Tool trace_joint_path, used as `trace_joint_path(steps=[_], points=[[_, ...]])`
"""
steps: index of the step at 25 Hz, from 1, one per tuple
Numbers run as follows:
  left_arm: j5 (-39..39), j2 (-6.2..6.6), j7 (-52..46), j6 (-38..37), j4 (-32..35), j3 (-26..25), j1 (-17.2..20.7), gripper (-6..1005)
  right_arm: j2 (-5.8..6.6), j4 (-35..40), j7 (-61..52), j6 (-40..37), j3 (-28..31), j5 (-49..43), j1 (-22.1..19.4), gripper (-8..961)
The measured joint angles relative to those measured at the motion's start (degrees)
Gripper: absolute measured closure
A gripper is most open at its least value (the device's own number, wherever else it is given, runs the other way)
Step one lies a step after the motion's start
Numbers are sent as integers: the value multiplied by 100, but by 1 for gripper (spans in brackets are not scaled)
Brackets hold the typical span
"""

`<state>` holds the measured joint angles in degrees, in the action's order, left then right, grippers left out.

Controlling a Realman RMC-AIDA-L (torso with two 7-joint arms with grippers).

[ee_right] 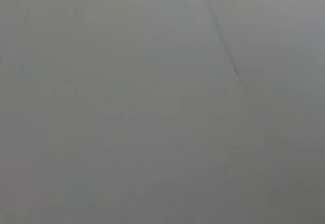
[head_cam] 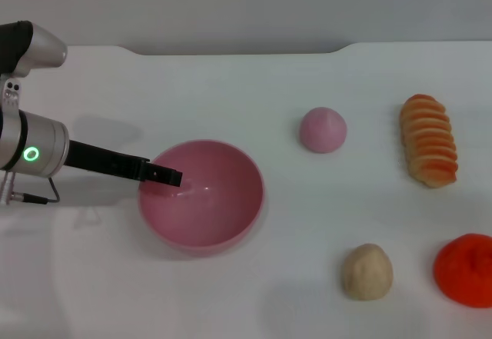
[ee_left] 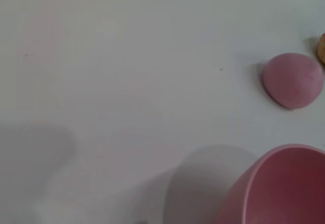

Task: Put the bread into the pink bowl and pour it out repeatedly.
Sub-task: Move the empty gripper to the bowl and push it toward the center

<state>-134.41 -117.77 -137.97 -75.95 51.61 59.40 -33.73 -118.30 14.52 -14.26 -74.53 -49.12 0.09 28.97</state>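
Nearest is the beige lump (head_cam: 367,271). Left gripper (head_cam: 171,176) reaches over the left rim of the pink bowl (head_cam: 223,216); whether it pinches the rim, I cannot tell. Bread (head_cam: 429,139) lies far right of it, on the table (head_cam: 231,85).

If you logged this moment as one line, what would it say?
left gripper: at large glossy pink bowl rim | bowl: empty | striped orange-and-cream toy loaf: on table, far right | right arm: unseen

red-orange blob (head_cam: 466,269) clipped by the head view's right edge, pink bowl (ee_left: 277,188) cut off at the left wrist view's corner, bread (ee_left: 322,48) a mere sliver at that view's edge, right wrist view featureless grey
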Motion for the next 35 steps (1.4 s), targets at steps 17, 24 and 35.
trace_joint_path(steps=[17, 24, 35], points=[[-22, -1, -63, 103, 39, 98, 17, 391, 0, 7, -110, -181, 0, 17, -110, 326], [-25, 3, -99, 99, 80, 243, -2, 794, -7, 6, -181, -220, 0, 21, -137, 326], [15, 9, -100, 137, 221, 219, -12, 956, -9, 6, -182, -216, 0, 9, -147, 326]])
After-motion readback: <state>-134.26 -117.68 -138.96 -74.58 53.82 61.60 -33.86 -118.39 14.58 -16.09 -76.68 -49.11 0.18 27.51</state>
